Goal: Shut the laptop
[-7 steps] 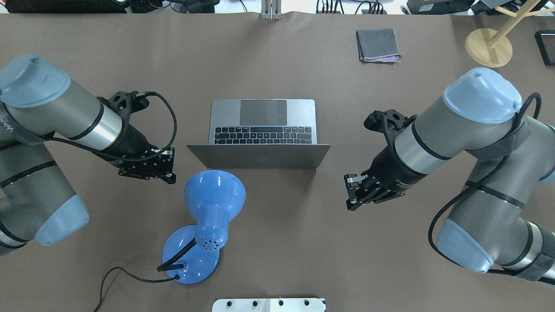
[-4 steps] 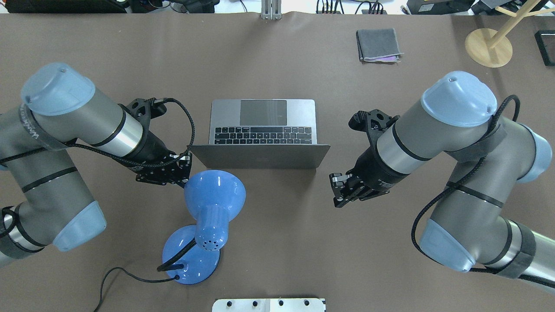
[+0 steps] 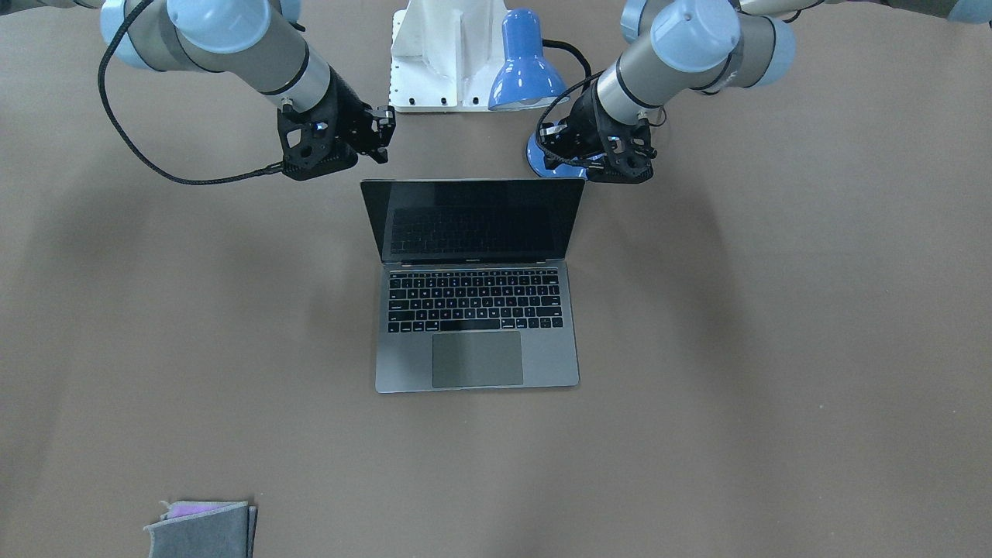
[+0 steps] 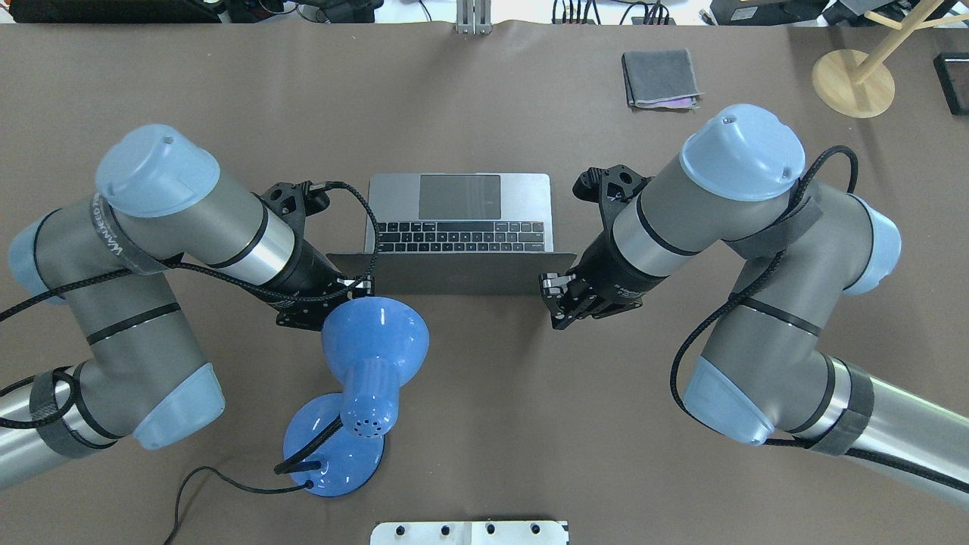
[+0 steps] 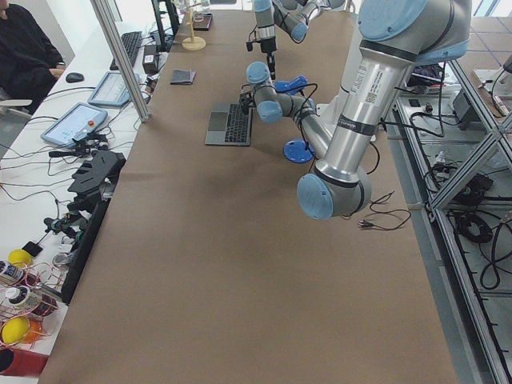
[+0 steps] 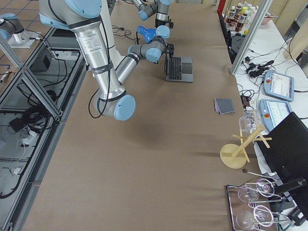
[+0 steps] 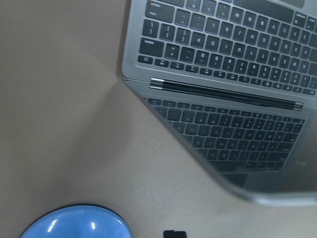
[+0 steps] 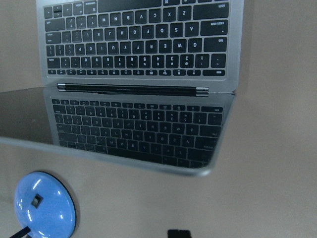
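Thin space-grey metal laptop open; lid's top edge spans between my left jaws and right jaws, both pressed together, equally near, behind lid.

The laptop is cased in matt grey metal, and its screen is finished in glossy black. The desk lamp is coated in glossy blue, the table is covered with a matt brown sheet, and the pouch is made of grey cloth.
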You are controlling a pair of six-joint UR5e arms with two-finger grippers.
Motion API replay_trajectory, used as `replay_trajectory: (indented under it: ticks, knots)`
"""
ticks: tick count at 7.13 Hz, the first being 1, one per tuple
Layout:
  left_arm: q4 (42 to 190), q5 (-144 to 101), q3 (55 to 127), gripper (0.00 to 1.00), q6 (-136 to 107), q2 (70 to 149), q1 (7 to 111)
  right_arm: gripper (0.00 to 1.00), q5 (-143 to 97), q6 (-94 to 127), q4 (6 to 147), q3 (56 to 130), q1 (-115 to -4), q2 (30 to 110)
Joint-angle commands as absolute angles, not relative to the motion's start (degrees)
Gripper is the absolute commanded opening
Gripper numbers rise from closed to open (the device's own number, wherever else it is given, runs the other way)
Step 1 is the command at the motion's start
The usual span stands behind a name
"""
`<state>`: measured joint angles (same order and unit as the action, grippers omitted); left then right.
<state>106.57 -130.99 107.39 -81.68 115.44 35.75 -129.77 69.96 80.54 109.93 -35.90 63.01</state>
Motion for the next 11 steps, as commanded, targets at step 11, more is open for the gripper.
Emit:
replay_trajectory:
  ticks: [11]
  knots:
    - [113.28,-126.65,82.81,0.0,-78.13,131.13,44.12,0.0,-126.04,69.87,71.4,86.71,-43.42,49.15]
